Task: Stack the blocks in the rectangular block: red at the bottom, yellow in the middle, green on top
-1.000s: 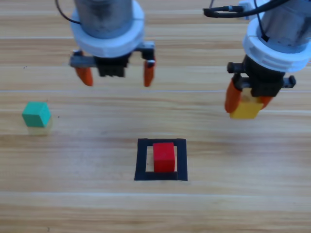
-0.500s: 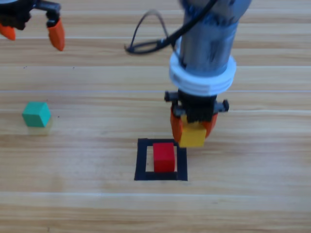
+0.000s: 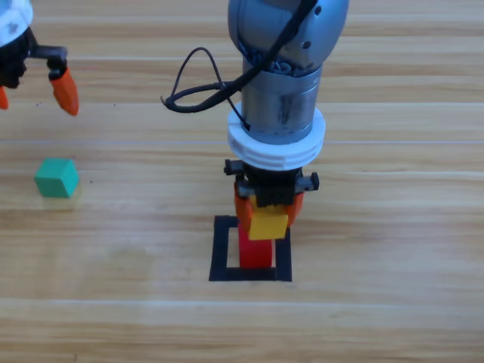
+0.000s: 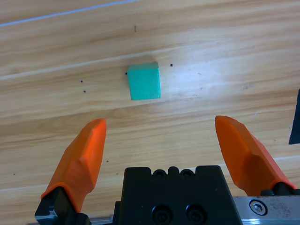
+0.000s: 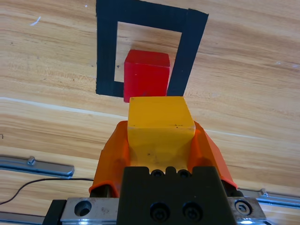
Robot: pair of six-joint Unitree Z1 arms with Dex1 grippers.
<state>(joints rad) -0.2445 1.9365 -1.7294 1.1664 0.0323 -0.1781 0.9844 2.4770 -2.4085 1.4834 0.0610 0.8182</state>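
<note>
Two arms in your high view. Your right gripper [image 3: 268,215] is pinching the yellow cube [image 3: 268,224] just above the red cube [image 3: 255,253], which sits inside the black tape outline [image 3: 220,249]; I can't tell if yellow touches red. Your left gripper [image 3: 34,89] waits at the top-left edge, jaws spread, with the green cube [image 3: 57,178] on the table [image 3: 393,302] below it.

Right tool [image 3: 267,210] hanging straight down at centre, jaws clamped on both sides of its load, wrist upright above. Left tool [image 4: 164,159] drawn off to the far left, jaws spread wide, nothing between.
</note>
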